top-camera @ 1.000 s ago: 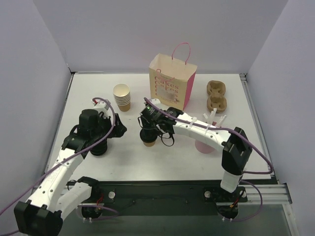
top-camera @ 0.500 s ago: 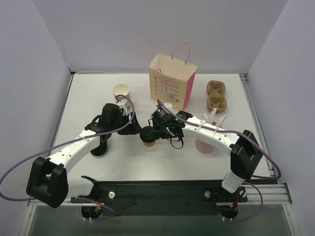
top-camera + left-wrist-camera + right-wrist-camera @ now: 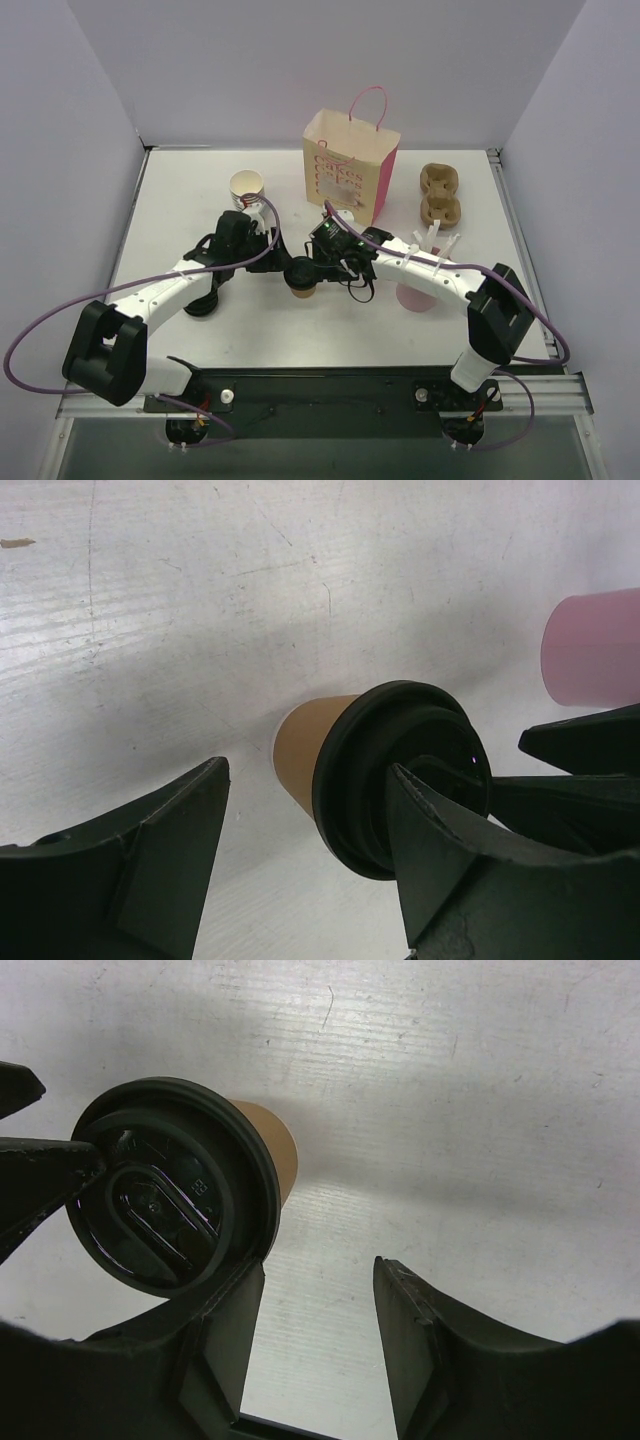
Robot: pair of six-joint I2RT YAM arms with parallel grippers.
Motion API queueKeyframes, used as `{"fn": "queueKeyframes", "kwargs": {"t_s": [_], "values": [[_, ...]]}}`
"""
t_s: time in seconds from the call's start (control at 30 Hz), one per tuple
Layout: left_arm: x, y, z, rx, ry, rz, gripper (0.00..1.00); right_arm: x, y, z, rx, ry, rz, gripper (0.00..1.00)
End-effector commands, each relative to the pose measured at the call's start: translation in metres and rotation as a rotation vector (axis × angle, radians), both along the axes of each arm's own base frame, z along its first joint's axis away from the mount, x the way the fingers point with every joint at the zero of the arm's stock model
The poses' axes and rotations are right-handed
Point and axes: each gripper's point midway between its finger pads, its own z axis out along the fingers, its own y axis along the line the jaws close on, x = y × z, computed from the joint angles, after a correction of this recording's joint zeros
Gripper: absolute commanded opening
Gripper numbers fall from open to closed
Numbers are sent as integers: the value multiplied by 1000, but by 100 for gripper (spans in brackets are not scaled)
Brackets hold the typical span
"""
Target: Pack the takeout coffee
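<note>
The coffee (image 3: 301, 279), a brown paper cup with a black lid, stands on the table (image 3: 180, 200) in front of the paper bag (image 3: 345, 175), outside it. Left gripper (image 3: 308, 775): jaws released and set near the cup. One finger (image 3: 450, 870) overlaps the lid, contact not confirmed; the other is clear of the cup wall. Right gripper (image 3: 320, 1268): jaws released, bare table between them, the lid just outside one finger (image 3: 215, 1345). Neither grasps the cup. A pink cup (image 3: 595, 645) stands nearby.
</note>
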Motion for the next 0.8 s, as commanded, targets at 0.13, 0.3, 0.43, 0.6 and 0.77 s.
{"fn": "queueKeyframes", "kwargs": {"t_s": [0.13,0.3,0.43,0.6,0.77], "values": [[0,0,-14,5,-7,29,71,3,-1,3,32,-6,-20,49],[-5,2,-22,17,7,37,70,0,-4,-3,24,7,-22,49],[-10,6,-31,28,22,49,70,-7,-9,-12,15,29,-31,49],[-18,12,-47,50,52,69,70,-21,-25,-37,-30,60,-57,48],[-27,18,-63,70,88,92,69,-44,-50,-79,-146,113,-92,46]]}}
